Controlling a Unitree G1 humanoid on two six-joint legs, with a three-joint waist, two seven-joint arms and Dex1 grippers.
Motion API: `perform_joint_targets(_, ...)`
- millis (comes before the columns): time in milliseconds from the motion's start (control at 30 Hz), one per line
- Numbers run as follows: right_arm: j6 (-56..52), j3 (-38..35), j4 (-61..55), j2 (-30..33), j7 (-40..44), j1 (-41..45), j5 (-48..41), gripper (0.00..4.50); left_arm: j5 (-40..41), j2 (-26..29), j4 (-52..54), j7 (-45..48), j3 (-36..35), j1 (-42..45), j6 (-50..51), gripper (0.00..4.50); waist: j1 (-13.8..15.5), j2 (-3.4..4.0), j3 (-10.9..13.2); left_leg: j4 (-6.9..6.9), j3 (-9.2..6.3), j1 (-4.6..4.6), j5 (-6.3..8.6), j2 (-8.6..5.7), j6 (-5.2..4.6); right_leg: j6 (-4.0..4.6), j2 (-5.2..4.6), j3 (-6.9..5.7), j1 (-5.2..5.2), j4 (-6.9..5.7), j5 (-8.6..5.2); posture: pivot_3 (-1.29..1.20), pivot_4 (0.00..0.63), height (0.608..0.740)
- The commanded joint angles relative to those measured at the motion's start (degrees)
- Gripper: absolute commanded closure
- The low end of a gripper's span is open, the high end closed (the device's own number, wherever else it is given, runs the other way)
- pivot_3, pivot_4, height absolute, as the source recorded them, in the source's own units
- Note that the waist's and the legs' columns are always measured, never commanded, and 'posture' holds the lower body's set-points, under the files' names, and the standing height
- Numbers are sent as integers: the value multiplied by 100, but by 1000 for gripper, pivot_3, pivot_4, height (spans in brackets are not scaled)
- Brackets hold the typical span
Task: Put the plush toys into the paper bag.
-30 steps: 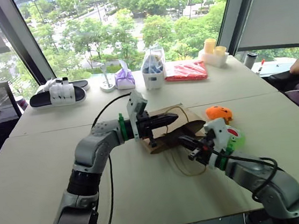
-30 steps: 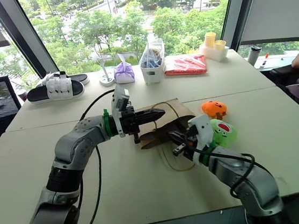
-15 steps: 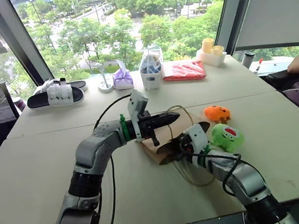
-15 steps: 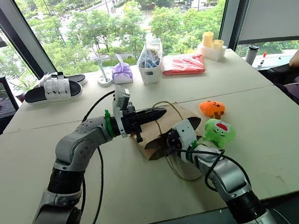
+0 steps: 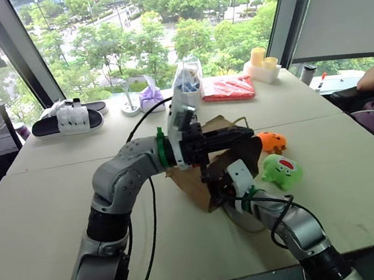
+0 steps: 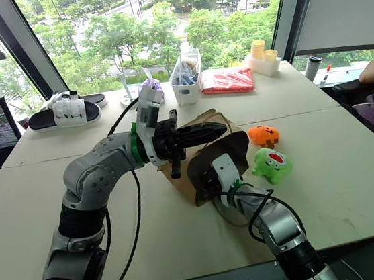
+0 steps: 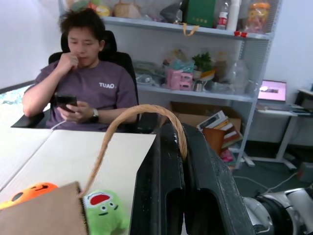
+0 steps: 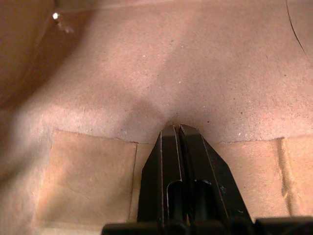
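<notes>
Left pincer (image 7: 183, 147) clamps bag handle (image 7: 132, 115), right pincer (image 8: 178, 132) closed

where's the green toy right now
In the left eye view the green toy sits on the table right of the paper bag, just in front of the orange toy.

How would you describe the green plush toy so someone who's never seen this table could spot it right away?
Start at the brown paper bag in the middle of the table. On the robot's right of it lie two soft toys; the green plush toy is the nearer one, light green with a red mouth, unlike the orange plush toy behind it.
</notes>
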State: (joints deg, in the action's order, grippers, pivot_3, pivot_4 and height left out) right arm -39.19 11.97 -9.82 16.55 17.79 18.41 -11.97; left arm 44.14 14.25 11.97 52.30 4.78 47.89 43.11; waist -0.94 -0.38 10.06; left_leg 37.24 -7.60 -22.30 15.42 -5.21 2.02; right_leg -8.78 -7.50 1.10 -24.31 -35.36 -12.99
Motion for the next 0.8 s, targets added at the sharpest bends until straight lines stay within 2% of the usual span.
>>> perform_joint_targets(33, -67, 39, -82, -63, 55, -64, 55, 4500, 172, 4, 106, -35, -184, 36, -42, 4475, 3, 0, 0, 0, 0, 0, 0, 0, 0, 0, 0, 0, 0, 0, 0, 0, 150, 740)
perform_joint_targets(167, 296, -108, -118, -143, 65, -51, 78, 4500, -303, 106, -257, -29, -34, -45, -386, 4475, 2, 0, 0, 0, 1, 0, 0, 0, 1, 1, 0, 0, 0, 0, 0, 0, 150, 740)
perform_joint_targets(267, 439, -438, -701, -231, 146, -27, -217, 4500, -661, 126, -662, -40, -29, -79, -789, 4475, 7, 1, 0, 0, 2, 0, -1, -1, 1, 1, 1, 1, -1, 0, 0, 0, 150, 740)
perform_joint_targets(433, 273, -695, -1640, 97, 531, -400, -533, 4500, -751, 137, -897, 62, -86, 4, -973, 4475, 35, 0, 0, 0, -1, -4, -1, -2, 2, 1, 0, 1, -2, 3, 0, 0, 150, 740)
perform_joint_targets(567, -465, -1340, -2656, 457, 901, -841, -1565, 4500, -782, 193, -968, 194, -40, 2, -1021, 4475, 29, -1, 0, -1, -1, -6, 0, -2, 0, 1, -2, 1, -2, 6, 0, 0, 150, 740)
perform_joint_targets(667, -1011, -2135, -3205, 714, 995, -1188, -2557, 4500, -835, 219, -1001, 321, 25, -36, -1037, 4475, 32, 0, 0, 0, -1, -6, 15, -1, -26, 1, -1, 1, -1, 5, 0, 0, 150, 740)
perform_joint_targets(767, -1232, -2956, -3307, 940, 904, -1330, -3234, 3582, -875, 233, -1007, 398, 46, -38, -1018, 4500, 33, -1, 1, 1, -2, -5, 15, 0, -28, 2, 0, 1, 0, 3, 1, 0, 150, 740)
perform_joint_targets(800, -1253, -3202, -3273, 1036, 870, -1337, -3378, 3112, -864, 237, -991, 406, 42, -28, -986, 4500, 33, -1, 1, 1, -1, -5, 15, 0, -28, 2, 0, 1, 0, 3, 2, 0, 150, 740)
